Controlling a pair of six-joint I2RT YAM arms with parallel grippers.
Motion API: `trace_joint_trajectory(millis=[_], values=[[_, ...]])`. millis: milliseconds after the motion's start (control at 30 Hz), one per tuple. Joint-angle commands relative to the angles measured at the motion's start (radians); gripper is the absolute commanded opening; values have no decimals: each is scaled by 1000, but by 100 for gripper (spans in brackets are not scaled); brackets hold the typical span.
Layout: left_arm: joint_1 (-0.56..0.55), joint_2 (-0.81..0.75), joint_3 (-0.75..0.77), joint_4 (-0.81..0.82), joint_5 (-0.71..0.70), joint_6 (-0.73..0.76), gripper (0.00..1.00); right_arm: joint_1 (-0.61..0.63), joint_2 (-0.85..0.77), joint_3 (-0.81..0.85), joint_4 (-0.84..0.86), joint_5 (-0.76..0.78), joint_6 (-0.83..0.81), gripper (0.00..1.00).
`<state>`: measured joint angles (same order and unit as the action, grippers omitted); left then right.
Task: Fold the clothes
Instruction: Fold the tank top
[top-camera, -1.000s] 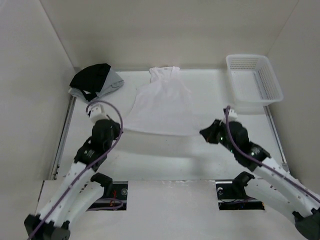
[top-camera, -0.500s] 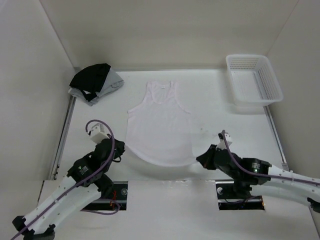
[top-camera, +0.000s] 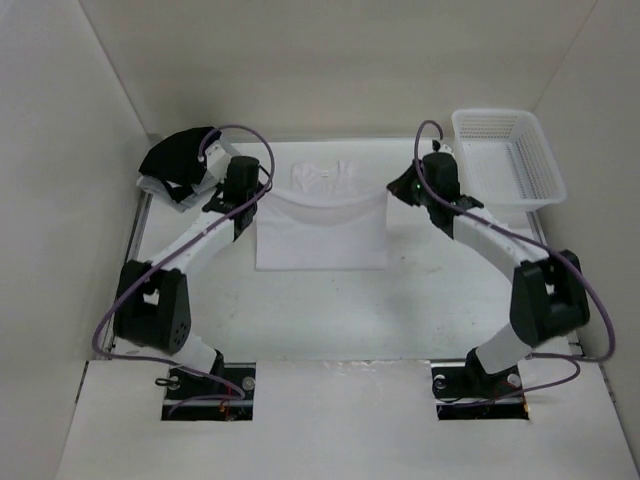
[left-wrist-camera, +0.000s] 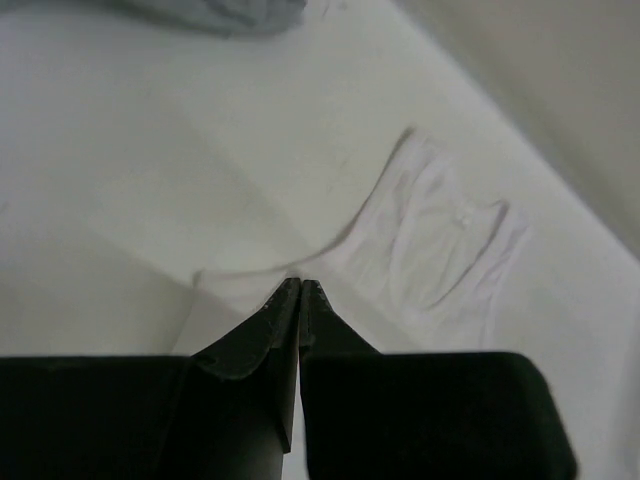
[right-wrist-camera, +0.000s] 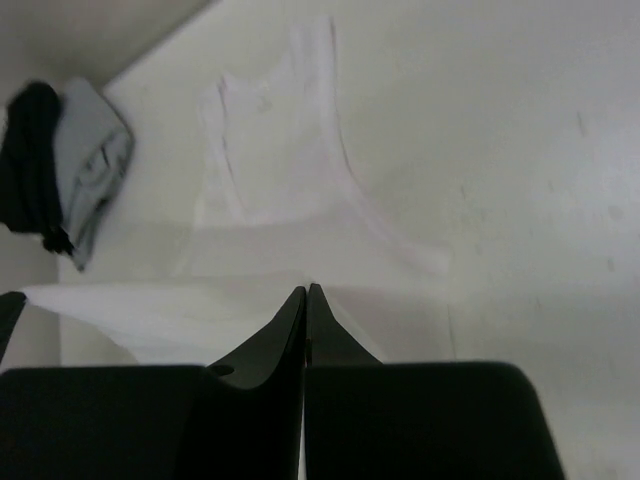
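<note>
White sleeveless top of thin soft fabric (top-camera: 322, 235) lies doubled on the white table (top-camera: 330, 310), in the middle of its far half. Its nearest edge is a straight fold running left to right. From there the upper layer rises to the hem, which hangs in a shallow sag between the two arms.

The left gripper (top-camera: 262, 193) is pressed together on the hem's left corner. The right gripper (top-camera: 391, 190) is pinched closed on the right corner, and both wrist views show the tips meeting on cloth.

Beyond the hem, the straps and neckline lie flat, pointing at the far wall. The garment's long axis therefore runs away from the arm bases.

It looks light and limp. The slack hem suggests it will droop and wrinkle unless both corners are kept spread. It seems best taken by pinching edges or corners, since the flat middle offers nothing to grasp.

Further off lie a black and grey garment bundle (top-camera: 190, 160) at far left and a white plastic mesh basket (top-camera: 510, 160) at far right, both apart from it.
</note>
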<state>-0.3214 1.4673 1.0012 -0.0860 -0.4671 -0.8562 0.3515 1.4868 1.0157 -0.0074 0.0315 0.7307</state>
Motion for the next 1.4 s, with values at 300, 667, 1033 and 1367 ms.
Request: trace_joint_trajectory(millis=[300,667,1033,1367], values=[[114,395,374,134,140,79,35,-125,526,560,11,-199,3,43],[43,-174,-436,304,172,-26,35,-29,49,-222,312,-88,47,1],[106,-102,-572,443,373,-92,36,8,-27,-479,405,-51,93,36],[127,4,-564,479,369,-106,30,4,131,-442,514,-153,174,43]])
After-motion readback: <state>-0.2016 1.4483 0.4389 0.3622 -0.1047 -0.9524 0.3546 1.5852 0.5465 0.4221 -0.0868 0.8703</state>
